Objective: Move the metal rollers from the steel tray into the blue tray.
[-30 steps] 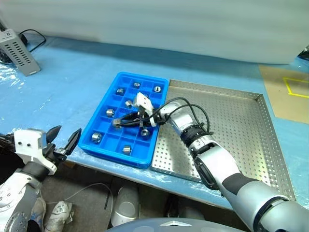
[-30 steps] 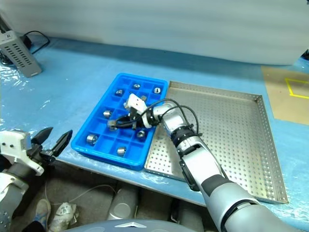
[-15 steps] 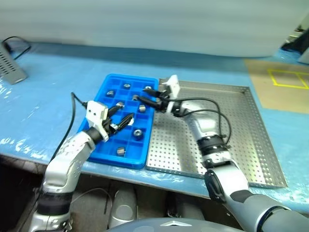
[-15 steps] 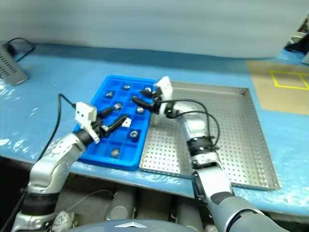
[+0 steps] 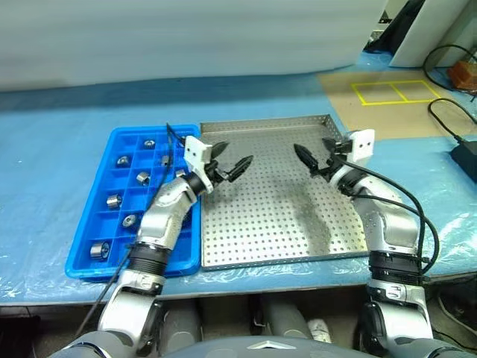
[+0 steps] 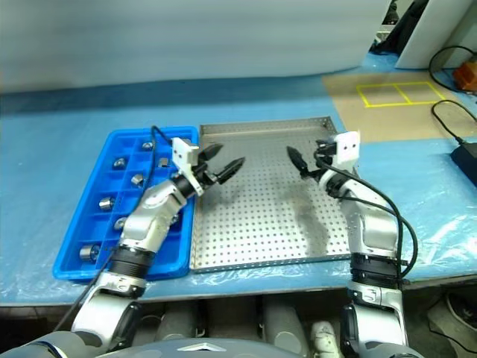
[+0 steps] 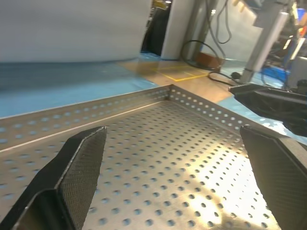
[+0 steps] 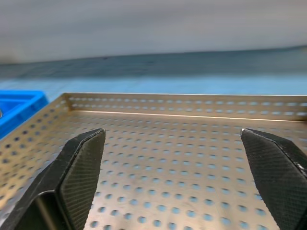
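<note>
The blue tray (image 5: pixel 82 261) lies on the left with several metal rollers (image 5: pixel 113 200) resting singly in its compartments. To its right sits the steel tray (image 5: pixel 283 224), its perforated floor shining. My left gripper (image 5: pixel 237 153) hovers open over the steel tray's left part, just past the blue tray's edge. My right gripper (image 5: pixel 311 145) hangs open over the tray's far-right part, facing the left one. In the left wrist view my left gripper (image 7: pixel 172 128) has nothing between its fingers, and the same goes for my right gripper (image 8: pixel 171 130) in the right wrist view.
The trays rest on a table covered in blue film (image 5: pixel 45 134). A brown mat with yellow tape squares (image 5: pixel 391 91) lies at the back right. Black cables (image 5: pixel 447 112) and a dark box (image 5: pixel 466 158) sit at the right edge.
The camera has swung right. My left gripper moved right from over the blue tray to over the steel tray. My right gripper moved right across the steel tray. Both jaws stand wider.
</note>
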### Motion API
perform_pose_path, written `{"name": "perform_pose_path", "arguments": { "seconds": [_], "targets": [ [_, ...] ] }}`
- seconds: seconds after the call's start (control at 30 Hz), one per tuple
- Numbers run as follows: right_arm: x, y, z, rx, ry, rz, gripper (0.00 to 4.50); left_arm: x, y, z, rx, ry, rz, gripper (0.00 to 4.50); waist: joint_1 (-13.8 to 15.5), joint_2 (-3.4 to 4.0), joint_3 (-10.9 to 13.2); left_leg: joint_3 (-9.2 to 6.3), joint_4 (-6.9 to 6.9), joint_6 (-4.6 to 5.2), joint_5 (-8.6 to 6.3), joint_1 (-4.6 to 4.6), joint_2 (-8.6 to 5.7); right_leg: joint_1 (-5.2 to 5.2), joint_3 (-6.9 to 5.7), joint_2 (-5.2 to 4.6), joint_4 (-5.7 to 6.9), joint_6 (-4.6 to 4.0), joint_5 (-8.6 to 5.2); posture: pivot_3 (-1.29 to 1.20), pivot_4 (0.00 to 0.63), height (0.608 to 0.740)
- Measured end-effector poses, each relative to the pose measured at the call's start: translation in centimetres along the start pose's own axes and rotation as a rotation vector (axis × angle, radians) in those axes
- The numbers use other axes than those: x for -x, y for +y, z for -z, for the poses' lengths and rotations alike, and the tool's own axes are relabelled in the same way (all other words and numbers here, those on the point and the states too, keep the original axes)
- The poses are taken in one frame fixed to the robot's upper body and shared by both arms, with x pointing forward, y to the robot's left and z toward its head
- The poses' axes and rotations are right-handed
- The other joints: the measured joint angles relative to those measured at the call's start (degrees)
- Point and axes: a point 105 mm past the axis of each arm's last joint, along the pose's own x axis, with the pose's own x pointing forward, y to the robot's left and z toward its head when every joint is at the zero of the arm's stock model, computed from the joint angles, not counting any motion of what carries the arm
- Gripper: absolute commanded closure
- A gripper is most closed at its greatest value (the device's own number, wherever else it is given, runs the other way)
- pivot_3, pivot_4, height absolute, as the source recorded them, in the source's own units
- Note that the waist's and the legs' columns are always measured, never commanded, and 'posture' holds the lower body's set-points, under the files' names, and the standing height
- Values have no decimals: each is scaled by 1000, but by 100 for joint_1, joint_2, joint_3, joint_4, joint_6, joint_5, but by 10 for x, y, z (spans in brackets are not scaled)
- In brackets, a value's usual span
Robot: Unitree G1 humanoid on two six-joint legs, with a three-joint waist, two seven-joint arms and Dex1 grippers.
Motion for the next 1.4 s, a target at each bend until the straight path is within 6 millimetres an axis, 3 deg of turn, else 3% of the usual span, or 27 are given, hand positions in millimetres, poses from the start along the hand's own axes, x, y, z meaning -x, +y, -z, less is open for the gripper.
{"name": "perform_pose_path", "arguments": {
  "seconds": [0.1,0.13,0.23,0.4,0.57,0.6,0.67,0.7,0.77,1.07,1.1,1.13,1.4],
  "targets": [
    [1,0,2,-47,7,24,14,-4,4,1,9,3,-23,0,-64,0,0,0,1,14,-7,1,1,0,0,0,0,-2,2,-295,150,740],
    [0,1,1,-81,-1,20,184,-5,4,-2,9,-2,-24,0,-65,0,0,0,1,14,-7,2,2,0,-1,0,0,-2,2,-295,150,740],
    [-12,14,-12,-170,-69,-34,966,-4,19,-14,11,-38,-75,620,-69,3,0,0,2,12,-4,4,2,-1,-2,0,0,-4,4,-235,150,740],
    [-33,33,-28,-277,-147,-124,2837,12,51,-31,69,-136,-234,2376,11,7,-2,-2,3,22,-2,-3,6,-2,-15,-7,-3,-13,8,-186,150,740],
    [-48,45,-20,-307,-133,-167,4500,19,57,-37,52,-160,-273,4192,133,7,-2,1,4,46,-13,-11,-3,-12,-19,-24,-14,-14,8,-103,150,740],
    [-51,47,-21,-306,-134,-175,4500,21,57,-37,44,-157,-283,4455,147,7,-1,3,4,49,-15,-13,-4,-12,-19,-27,-14,-14,8,-96,150,740],
    [-57,48,-21,-303,-131,-183,4500,25,62,-37,25,-148,-314,4455,167,7,-1,3,6,51,-15,-13,-5,-13,-19,-28,-14,-14,8,-86,150,740],
    [-59,49,-21,-297,-128,-191,4310,26,64,-39,14,-148,-328,3974,174,7,-1,3,6,50,-14,-12,-4,-13,-20,-28,-12,-14,8,-85,150,740],
    [-61,52,-20,-274,-123,-217,3885,28,65,-42,3,-158,-337,3427,211,7,-1,3,6,48,-12,-11,-2,-13,-22,-28,-10,-14,8,-80,150,740],
    [-70,38,-20,-210,-139,-166,664,30,59,-49,-61,-144,-293,195,285,8,0,4,6,36,-3,-6,-1,-15,-22,-28,4,-14,8,-58,150,740],
    [-70,37,-18,-214,-134,-164,311,29,60,-49,-62,-143,-294,0,285,8,0,3,6,36,-3,-6,-2,-15,-22,-28,4,-14,8,-58,150,740],
    [-71,37,-17,-219,-129,-163,27,29,60,-49,-61,-142,-294,0,285,8,0,3,6,37,-3,-6,-2,-16,-22,-28,4,-14,8,-57,150,740],
    [-80,40,-25,-294,-169,-148,27,16,72,-55,-46,-170,-387,0,312,8,0,3,5,40,-1,-10,-3,-20,-22,-30,5,-15,8,-24,150,740]
  ]
}}
